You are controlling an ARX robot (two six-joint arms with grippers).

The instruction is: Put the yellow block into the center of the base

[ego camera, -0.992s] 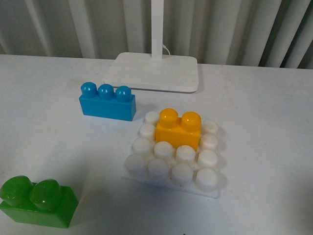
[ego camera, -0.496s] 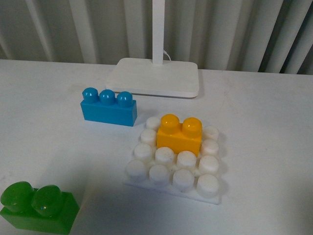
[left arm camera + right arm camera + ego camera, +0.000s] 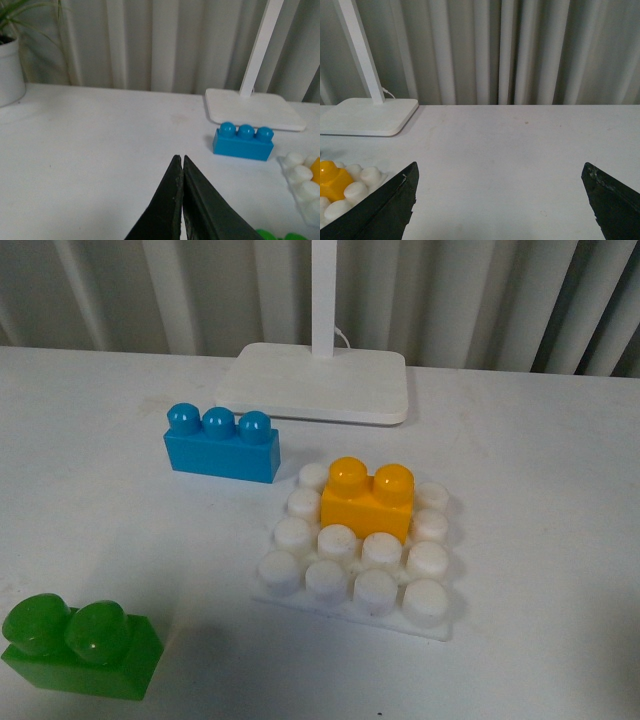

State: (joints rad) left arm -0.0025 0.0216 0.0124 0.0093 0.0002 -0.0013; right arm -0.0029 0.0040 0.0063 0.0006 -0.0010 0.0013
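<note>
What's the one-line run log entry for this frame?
yellow block: seated on base, second row from back, middle columns | left gripper: shut, empty | right gripper: open, empty

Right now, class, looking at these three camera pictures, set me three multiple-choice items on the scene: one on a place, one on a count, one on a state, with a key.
1. Where does the yellow block sit?
A. On the base, in its far middle rows
B. On the lamp stand
C. On the bare table beside the green brick

2. How many studs top the blue brick?
A. Two
B. Three
C. Four

3. How does the left gripper stand?
A. Wide open
B. Shut on the blue brick
C. Shut, holding nothing

Key: 1 A, white studs ring the block on three sides in the front view. 2 B, three rounded blue studs show. 3 C, its fingers meet in the left wrist view with nothing between them.
</note>
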